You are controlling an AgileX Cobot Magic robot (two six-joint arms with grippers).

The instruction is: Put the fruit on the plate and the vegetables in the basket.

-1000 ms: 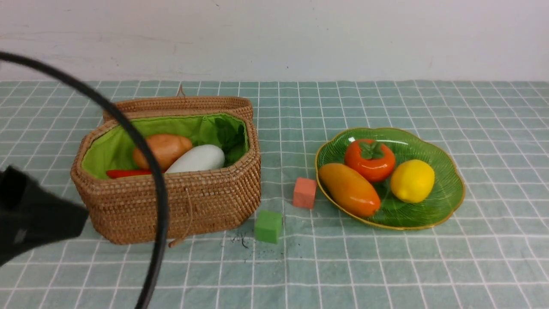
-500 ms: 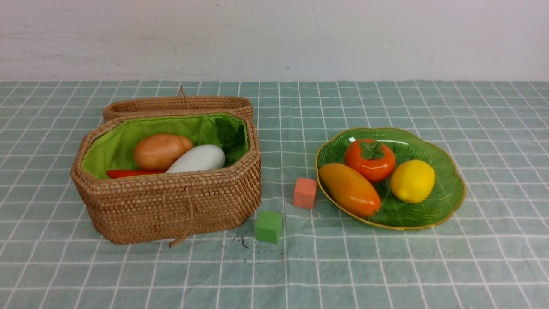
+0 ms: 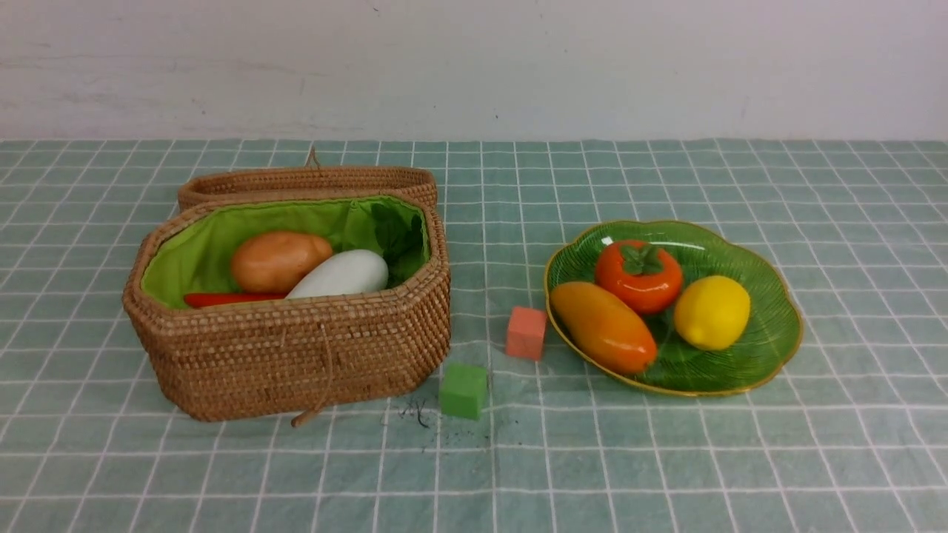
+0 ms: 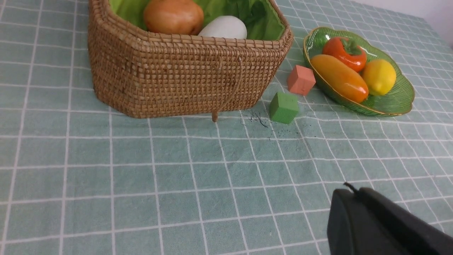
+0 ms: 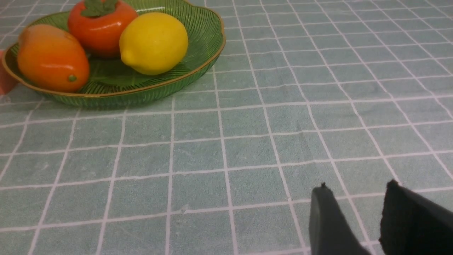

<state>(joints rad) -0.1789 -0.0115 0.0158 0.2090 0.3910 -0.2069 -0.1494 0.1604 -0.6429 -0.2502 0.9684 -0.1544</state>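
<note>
The green plate (image 3: 774, 326) holds the fruit: a persimmon (image 3: 638, 275), a mango (image 3: 603, 326) and a lemon (image 3: 712, 312). In the open rattan basket (image 3: 296, 355) lie a brown-orange potato (image 3: 278, 260), a white radish-like piece (image 3: 341, 274) and a red pepper (image 3: 222, 299); no eggplant shows. My left gripper (image 4: 348, 191) is shut and empty over bare cloth, well in front of the basket (image 4: 184, 74). Short of the plate's (image 5: 116, 97) near rim, my right gripper (image 5: 357, 189) hangs open with nothing between its fingers. Neither gripper shows in the front view.
A small orange cube (image 3: 526, 332) sits just left of the plate and a small green cube (image 3: 464, 390) in front of the basket's right corner. The basket's lid (image 3: 307, 180) lies folded back behind it. A white wall bounds the far edge of the checked cloth.
The left arm and its cable, seen at the front view's left a second ago, have drawn out of that view. The left gripper has shut. Fruit and vegetables have not moved.
</note>
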